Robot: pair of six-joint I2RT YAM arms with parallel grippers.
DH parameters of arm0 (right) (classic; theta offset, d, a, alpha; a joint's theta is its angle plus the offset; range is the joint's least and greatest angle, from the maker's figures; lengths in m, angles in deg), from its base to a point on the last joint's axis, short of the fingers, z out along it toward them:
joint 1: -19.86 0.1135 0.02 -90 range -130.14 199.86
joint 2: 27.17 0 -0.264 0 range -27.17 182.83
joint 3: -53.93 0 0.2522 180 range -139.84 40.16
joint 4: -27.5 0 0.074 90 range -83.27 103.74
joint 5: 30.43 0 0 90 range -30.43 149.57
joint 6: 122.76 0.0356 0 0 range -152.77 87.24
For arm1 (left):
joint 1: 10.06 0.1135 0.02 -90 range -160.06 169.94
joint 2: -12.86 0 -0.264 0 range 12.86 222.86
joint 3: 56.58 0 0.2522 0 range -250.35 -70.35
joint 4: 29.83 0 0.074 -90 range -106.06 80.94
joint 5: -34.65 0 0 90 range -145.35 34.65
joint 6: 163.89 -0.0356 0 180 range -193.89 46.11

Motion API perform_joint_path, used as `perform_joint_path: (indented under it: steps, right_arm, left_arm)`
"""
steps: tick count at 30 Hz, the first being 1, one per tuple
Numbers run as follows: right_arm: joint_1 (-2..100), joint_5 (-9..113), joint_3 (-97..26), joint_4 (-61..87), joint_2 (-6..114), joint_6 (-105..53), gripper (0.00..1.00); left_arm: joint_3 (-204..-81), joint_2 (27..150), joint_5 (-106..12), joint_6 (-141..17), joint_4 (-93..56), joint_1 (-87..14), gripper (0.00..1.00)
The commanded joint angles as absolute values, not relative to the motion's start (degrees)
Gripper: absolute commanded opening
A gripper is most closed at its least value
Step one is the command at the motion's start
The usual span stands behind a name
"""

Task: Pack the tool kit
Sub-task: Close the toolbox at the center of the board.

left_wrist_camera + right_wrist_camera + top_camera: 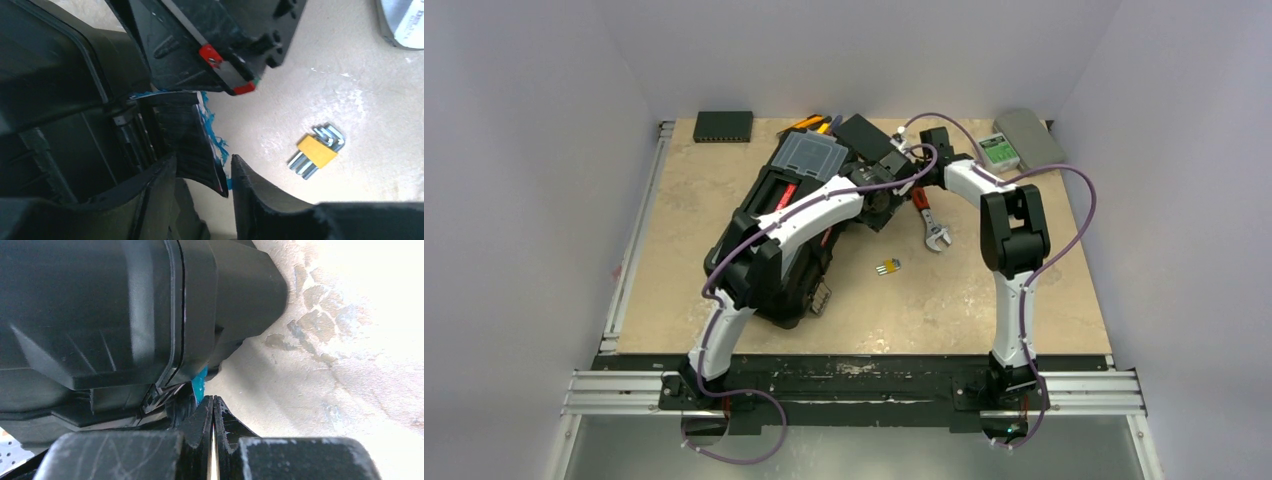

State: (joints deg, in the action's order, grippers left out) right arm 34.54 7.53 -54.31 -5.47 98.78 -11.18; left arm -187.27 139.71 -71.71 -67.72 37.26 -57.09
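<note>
The one toolbox (796,285) lies mid-table. At its right side the left gripper (202,167) stands spread around a black flap of the toolbox. The right gripper (213,407), fingers pressed together, noses the toolbox's far-right corner. Right of the toolbox lie one wrench (932,228) and one hex-key set (888,267).
</note>
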Motion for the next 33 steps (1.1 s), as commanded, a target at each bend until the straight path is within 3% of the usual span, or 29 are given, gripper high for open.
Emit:
perform_joint_path:
  steps: [1, 13, 25, 26, 31, 33]
  right_arm:
    - [36.12, 3.14, -54.22, -8.38, 93.76, -11.14, 0.0]
    - [35.66, 9.87, -53.44, -9.58, 91.68, -10.3, 0.0]
    - [31.28, 18.43, -38.39, 3.89, 83.24, -0.99, 0.05]
    - [31.3, 18.39, -36.99, 5.4, 82.69, -0.38, 0.08]
    - [31.31, 15.51, -25.67, 21.86, 79.67, 9.22, 0.51]
    - [31.42, 14.71, -20.99, 30.45, 79.12, 14.34, 0.59]
  left_arm:
    - [-190.03, 140.29, -74.25, -69.56, 35.16, -56.13, 0.37]
    - [-190.86, 138.18, -72.34, -67.34, 36.62, -55.39, 0.0]
    - [-189.58, 133.32, -56.93, -61.28, 36.02, -51.23, 0.0]
    - [-189.61, 133.14, -56.89, -61.1, 36.31, -50.96, 0.0]
    - [-189.56, 132.06, -57.23, -60.8, 36.83, -50.49, 0.0]
    - [-189.61, 131.56, -57.44, -60.8, 36.94, -50.53, 0.0]
